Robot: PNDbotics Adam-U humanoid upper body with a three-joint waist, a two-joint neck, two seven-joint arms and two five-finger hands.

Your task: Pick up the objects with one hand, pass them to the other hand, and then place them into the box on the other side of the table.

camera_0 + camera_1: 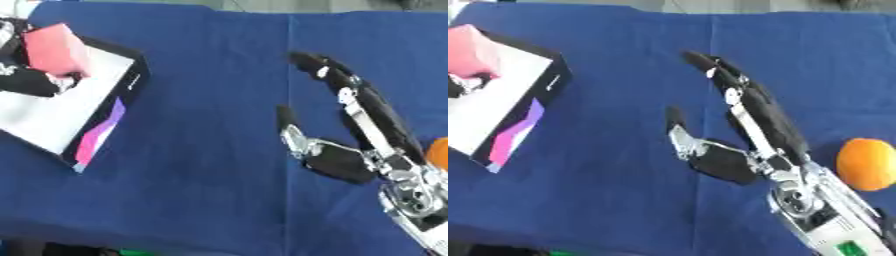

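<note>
Left hand [31, 82], black, at white-lined black box [79, 117] on table's left, fingers curled on pink soft block [54, 49] held over box interior. Judgement: lower block well inside walls before release. Right hand [728, 157] open, empty, mid-table; round orange fruit [866, 164] just beside its wrist, on blue cloth [623, 190].

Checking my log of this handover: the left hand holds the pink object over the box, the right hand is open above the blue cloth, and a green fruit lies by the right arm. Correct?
One detail is off: the fruit is orange, not green, as the right eye view shows. The rest stands: the left hand holds the pink object over the box, and the right hand is open above the blue cloth.
</note>
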